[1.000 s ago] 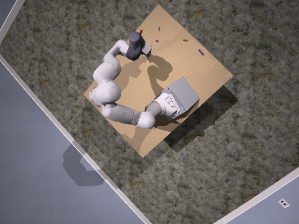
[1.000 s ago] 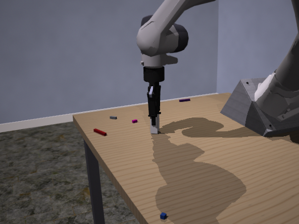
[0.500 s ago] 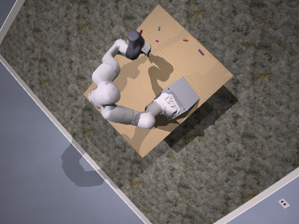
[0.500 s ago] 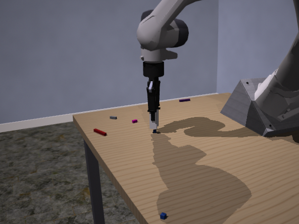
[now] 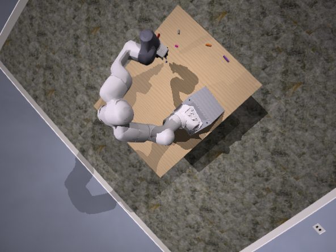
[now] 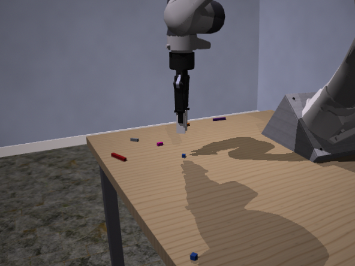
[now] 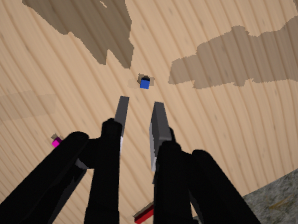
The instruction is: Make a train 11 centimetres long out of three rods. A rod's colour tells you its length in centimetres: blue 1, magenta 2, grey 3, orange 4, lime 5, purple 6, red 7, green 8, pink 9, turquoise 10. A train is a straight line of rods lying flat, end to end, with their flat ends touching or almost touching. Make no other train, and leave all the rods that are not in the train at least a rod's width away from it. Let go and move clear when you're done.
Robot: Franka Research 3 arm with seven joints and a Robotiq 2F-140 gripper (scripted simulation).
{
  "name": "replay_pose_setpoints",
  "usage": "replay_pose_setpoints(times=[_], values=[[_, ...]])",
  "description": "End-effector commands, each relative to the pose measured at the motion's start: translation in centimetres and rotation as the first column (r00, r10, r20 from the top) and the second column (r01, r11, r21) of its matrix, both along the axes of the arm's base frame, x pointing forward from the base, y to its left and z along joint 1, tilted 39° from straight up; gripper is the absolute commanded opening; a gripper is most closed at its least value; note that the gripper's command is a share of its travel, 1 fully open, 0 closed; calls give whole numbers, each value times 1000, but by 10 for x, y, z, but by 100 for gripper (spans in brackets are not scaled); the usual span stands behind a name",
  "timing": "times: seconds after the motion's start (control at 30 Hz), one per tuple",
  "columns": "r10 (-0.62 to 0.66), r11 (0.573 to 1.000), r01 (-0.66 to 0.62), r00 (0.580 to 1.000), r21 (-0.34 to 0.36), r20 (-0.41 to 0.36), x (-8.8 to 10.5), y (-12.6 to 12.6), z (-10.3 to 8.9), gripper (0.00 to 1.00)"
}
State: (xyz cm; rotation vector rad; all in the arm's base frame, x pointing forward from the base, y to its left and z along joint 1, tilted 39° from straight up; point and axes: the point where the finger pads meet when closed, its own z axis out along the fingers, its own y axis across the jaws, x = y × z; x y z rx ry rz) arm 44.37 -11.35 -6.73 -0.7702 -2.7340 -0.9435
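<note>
Pale wood tabletop [image 5: 224, 82] [image 6: 156, 180] [image 7: 30, 65] below gripper [image 5: 167, 57] [image 6: 181, 130] [image 7: 139, 113], dark leg [image 6: 112, 215]. Blue-grey wall [image 6: 90, 66] behind gripper, white baseboard [image 6: 45, 147]. Mottled grey-green floor [image 5: 255, 184] [image 6: 54, 203] [image 7: 272, 202] past tabletop edges. Wall outlet [image 5: 319, 229] well apart from gripper. Hard shadows on wood.

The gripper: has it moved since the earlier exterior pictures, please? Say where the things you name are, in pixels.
Yes. In the exterior view the gripper [image 5: 166, 57] [image 6: 181, 132] [image 7: 139, 113] has gone up, away from the table top [image 5: 153, 99] [image 6: 150, 180] [image 7: 100, 85]; its fingertips now stand above the nearby blue rod [image 5: 166, 61] [image 6: 183, 156] [image 7: 145, 84].
</note>
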Motion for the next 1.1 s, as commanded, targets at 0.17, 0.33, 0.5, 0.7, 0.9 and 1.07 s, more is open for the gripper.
replay_pose_setpoints(times=[0.17, 0.33, 0.5, 0.7, 0.9, 1.07], values=[[-3, 1000, 3, 1000, 16, -17, -3, 0, 9, 100], [-3, 1000, 3, 1000, 16, -17, -3, 0, 9, 100], [-3, 1000, 3, 1000, 16, -17, -3, 0, 9, 100], [-3, 1000, 3, 1000, 16, -17, -3, 0, 9, 100], [39, 999, -39, 999, 17, 19, -2, -13, 1, 100], [150, 988, -152, 982, 9, 116, -1, -47, -21, 100]])
